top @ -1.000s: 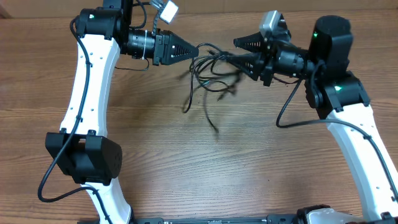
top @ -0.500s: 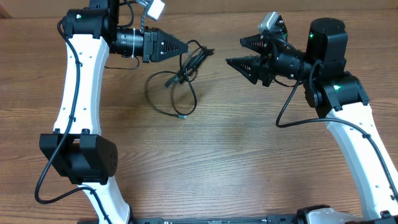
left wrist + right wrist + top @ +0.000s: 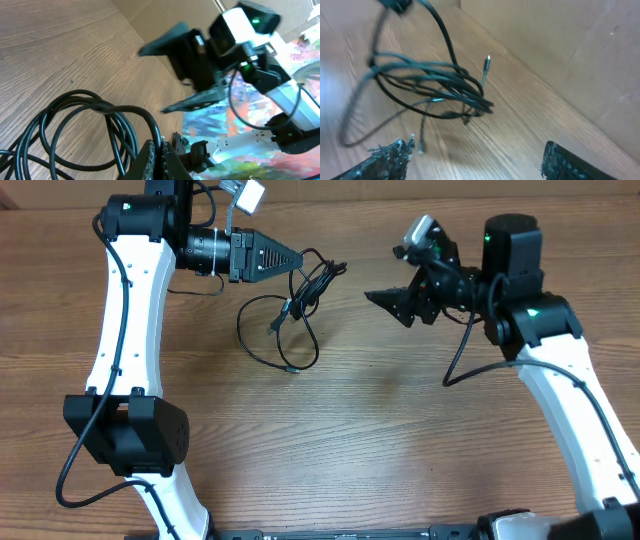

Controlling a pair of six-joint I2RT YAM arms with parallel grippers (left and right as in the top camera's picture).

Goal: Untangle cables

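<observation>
My left gripper (image 3: 298, 258) clamps the thin black tangled cables (image 3: 315, 282) at twelve o'clock; my right gripper (image 3: 479, 144) gapes empty. The loops lie bunched, so I judge most untangling is left.

Your left gripper (image 3: 159, 159) sat closed at the bottom edge, pinching the cables (image 3: 75, 117). Their black loops spread leftward, with the wooden table (image 3: 60, 45) behind. Your right gripper (image 3: 151, 80) faced it, jaws spread, well apart.

No legible text, no labels — none
</observation>
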